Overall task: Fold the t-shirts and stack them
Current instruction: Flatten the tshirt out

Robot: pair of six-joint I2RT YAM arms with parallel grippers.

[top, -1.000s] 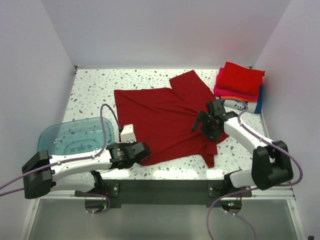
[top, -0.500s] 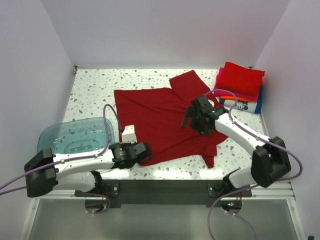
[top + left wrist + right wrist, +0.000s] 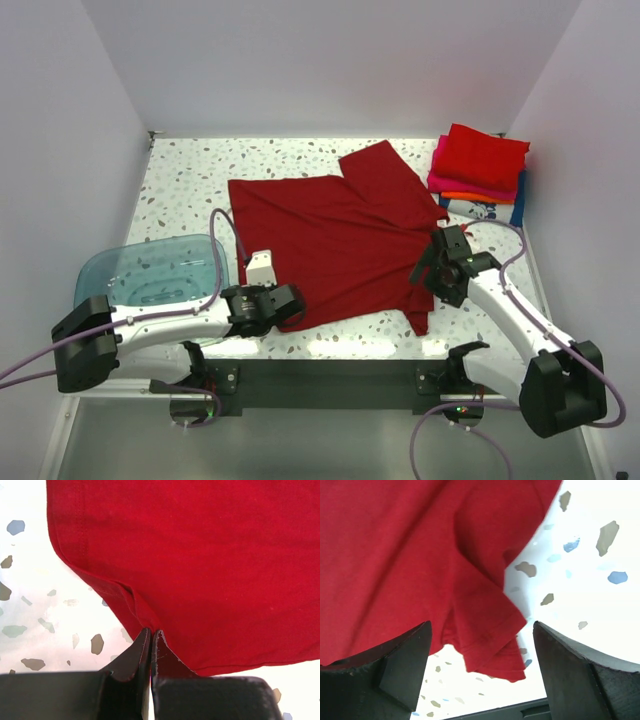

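Note:
A plain dark red t-shirt (image 3: 330, 240) lies spread on the speckled table. My left gripper (image 3: 285, 305) is shut on the shirt's near-left hem; the left wrist view shows the two jaws pinched together on the cloth (image 3: 150, 630). My right gripper (image 3: 435, 275) is open above the shirt's near-right sleeve (image 3: 490, 640), its fingers (image 3: 402, 655) wide apart and holding nothing. A stack of folded t-shirts (image 3: 480, 170), bright red on top, then magenta, orange and white-and-blue, sits at the back right corner.
A translucent blue plastic tub (image 3: 150, 270) stands at the near left beside my left arm. White walls enclose the table at the back and both sides. The table's dark front edge (image 3: 330, 375) runs below the shirt.
My right gripper has swung from over the shirt's right middle back toward the near right, over the sleeve. The left gripper stays pinched on the hem.

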